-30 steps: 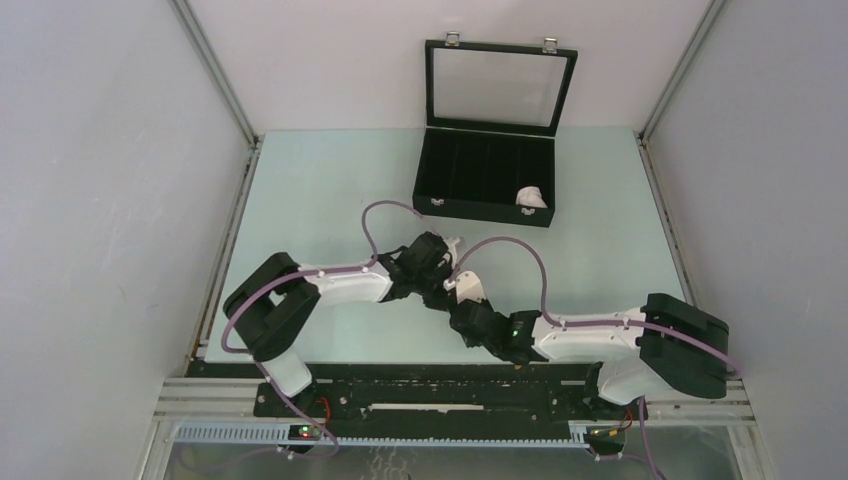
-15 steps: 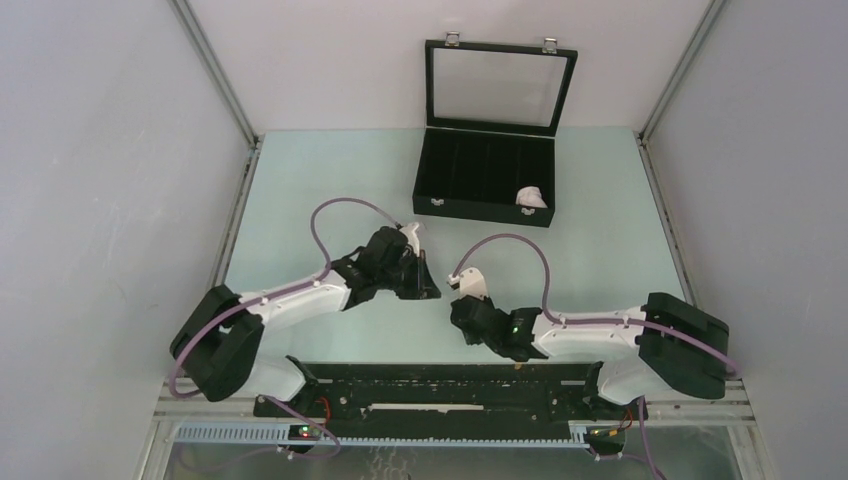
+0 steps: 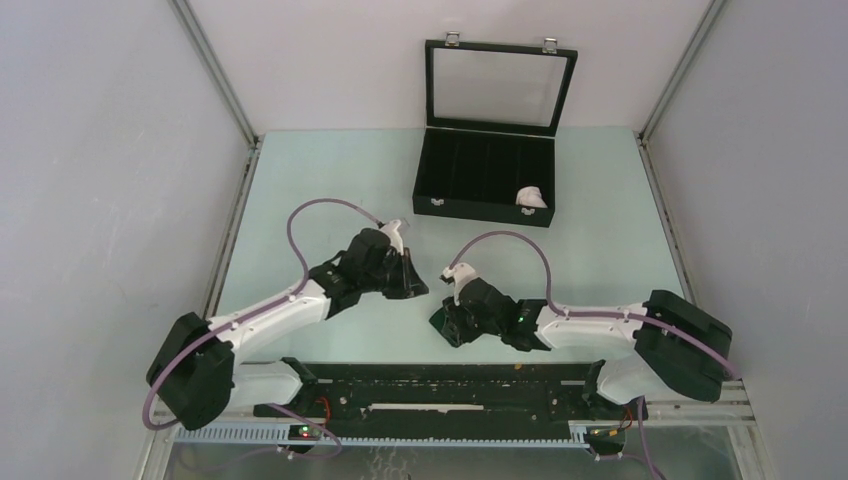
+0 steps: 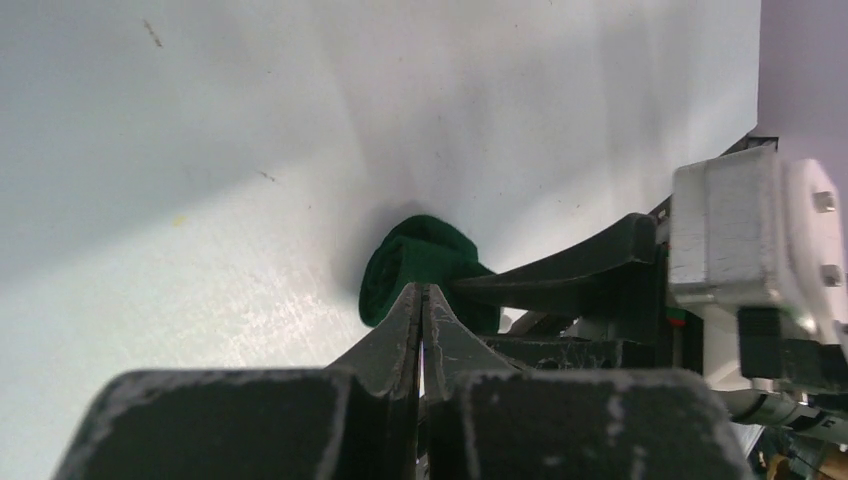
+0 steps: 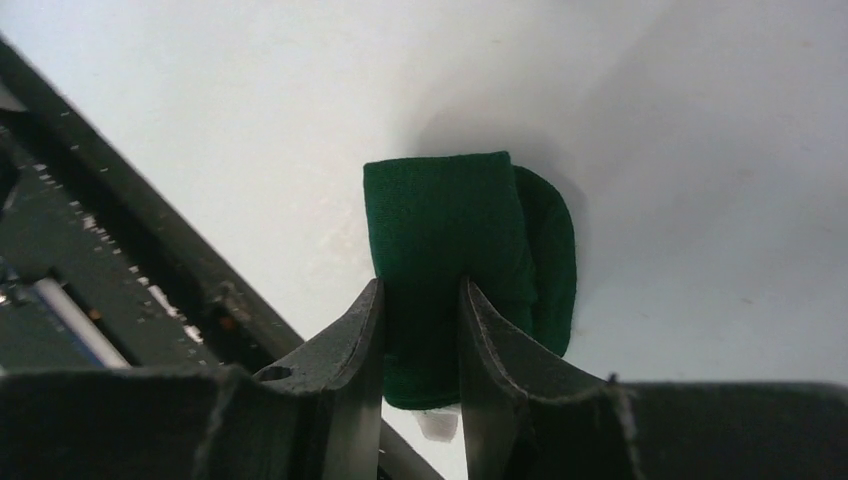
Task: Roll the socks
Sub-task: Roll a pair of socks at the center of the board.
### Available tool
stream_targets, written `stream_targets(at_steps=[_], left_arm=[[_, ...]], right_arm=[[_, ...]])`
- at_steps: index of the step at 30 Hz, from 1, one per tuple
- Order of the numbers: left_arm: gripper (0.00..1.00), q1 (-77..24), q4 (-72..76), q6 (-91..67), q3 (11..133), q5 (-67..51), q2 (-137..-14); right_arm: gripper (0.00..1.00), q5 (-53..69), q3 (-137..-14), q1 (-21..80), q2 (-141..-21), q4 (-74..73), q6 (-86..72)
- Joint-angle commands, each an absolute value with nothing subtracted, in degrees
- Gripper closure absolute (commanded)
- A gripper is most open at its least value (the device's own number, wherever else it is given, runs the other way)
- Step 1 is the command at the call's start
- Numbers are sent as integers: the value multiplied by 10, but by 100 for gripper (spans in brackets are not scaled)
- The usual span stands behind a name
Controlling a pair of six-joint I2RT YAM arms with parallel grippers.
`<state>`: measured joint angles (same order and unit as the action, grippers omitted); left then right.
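Observation:
The dark green sock (image 5: 440, 225) is rolled into a short bundle on the pale table, with a bit of white showing at its lower end. My right gripper (image 5: 421, 288) is shut on it, one finger on each side of the roll. In the left wrist view the same roll (image 4: 410, 255) lies just beyond my left gripper (image 4: 421, 292), which is shut with nothing in it. From above, the left gripper (image 3: 416, 286) and right gripper (image 3: 447, 322) stand a little apart near the table's front. The white sock (image 3: 532, 196) lies bundled in the black case.
A black case (image 3: 470, 205) with its glass lid (image 3: 498, 86) raised stands at the back centre. The black rail (image 3: 440, 385) with the arm bases runs along the near edge, close behind the right gripper. Grey walls close in both sides.
My left arm has drawn back to the left, away from the right gripper. The right gripper has shifted slightly away from the near edge and its jaws have narrowed on the green roll.

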<state>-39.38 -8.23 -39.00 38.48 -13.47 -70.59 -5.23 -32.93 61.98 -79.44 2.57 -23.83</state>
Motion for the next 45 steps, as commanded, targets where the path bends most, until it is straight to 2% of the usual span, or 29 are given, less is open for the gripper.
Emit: stream_targets(at_steps=[1,10,19,31,39,45], left_arm=[[95,-384,-98,-381,367,-120,-665],[93,-386,-93,-376,348,-169,-657],[93,-428,-95,-353,399,-202,-729],[94,-454,-91,-355,453,-186,-812],[95,-461,-102,-344,462,-187,-856],[96,-467,-100,-342,465,-174,-875]], right_arm=[[100,85,-317,613,-827,72,-227],[100,132,-317,537,-853,77,-241],[100,167,-320,476,-859,57,-233],[100,176,-320,438,-862,36,-222],[94,180,-320,427,-859,36,-221],[83,176,-324,423,-846,30,-221]])
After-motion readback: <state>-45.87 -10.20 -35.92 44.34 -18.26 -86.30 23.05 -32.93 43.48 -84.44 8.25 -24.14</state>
